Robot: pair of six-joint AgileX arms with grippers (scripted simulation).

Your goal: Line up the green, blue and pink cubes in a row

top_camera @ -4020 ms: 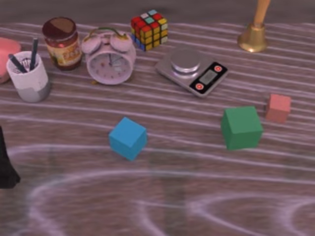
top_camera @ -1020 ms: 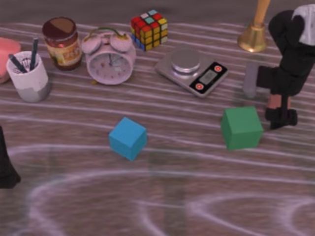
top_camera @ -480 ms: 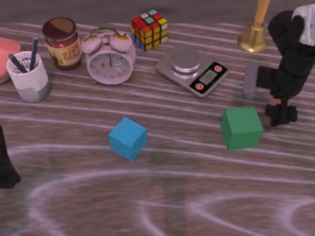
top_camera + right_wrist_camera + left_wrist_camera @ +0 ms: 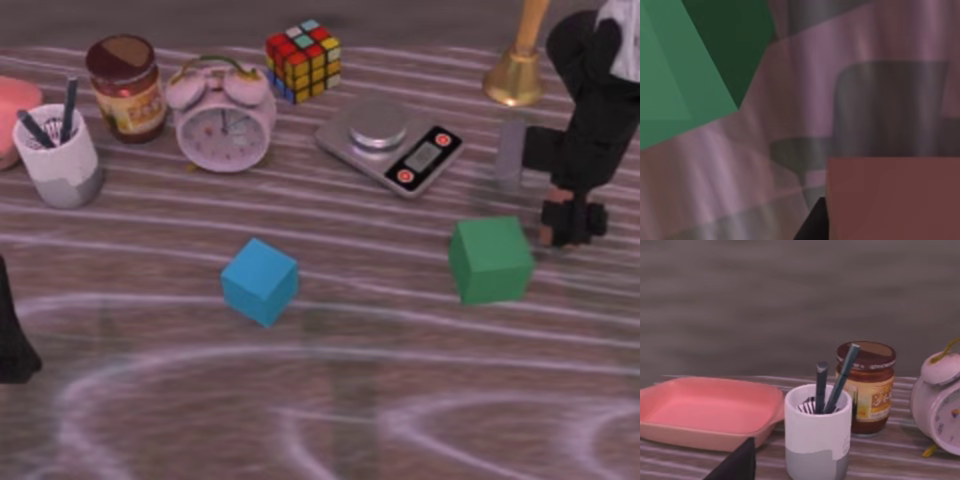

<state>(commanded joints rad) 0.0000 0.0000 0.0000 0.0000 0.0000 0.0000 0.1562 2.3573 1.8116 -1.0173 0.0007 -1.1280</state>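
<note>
Your right end effector [image 4: 571, 222] grips the pink cube [image 4: 892, 197] beside the green cube [image 4: 490, 260]; the blue cube [image 4: 260, 281] sits well apart.

Green cube [image 4: 490, 259]: biggest, dark green matte, flat on the bench, right of centre, turned a bit askew.

Blue cube [image 4: 260, 281]: bright blue, slightly smaller, sits on the bench left of centre, rotated approx. diagonal, well apart from the green one.

Pink cube [image 4: 546, 229]: smallest, salmon-pink, just right of the green cube, mostly hidden under the right hand [image 4: 570, 222]; only a sliver shows from above. Right wrist view shows one pink face [image 4: 892, 197] close up.
</note>
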